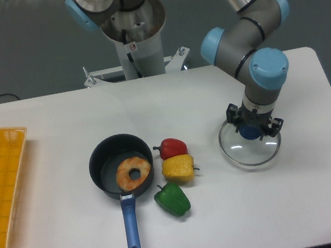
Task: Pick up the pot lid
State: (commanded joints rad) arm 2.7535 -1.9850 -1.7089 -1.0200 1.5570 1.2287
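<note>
My gripper reaches in from the upper right, its two fingertips closed on either side of the blue knob of the pot lid. The lid is round and see-through with a thin light rim, on the right side of the view. Part of the knob and the lid's upper edge are hidden behind the fingers. How far the lid is above the table cannot be told.
Left of centre, a black pan with a blue handle holds an orange ring. Red, yellow and green peppers lie between pan and lid. A yellow crate stands at far left.
</note>
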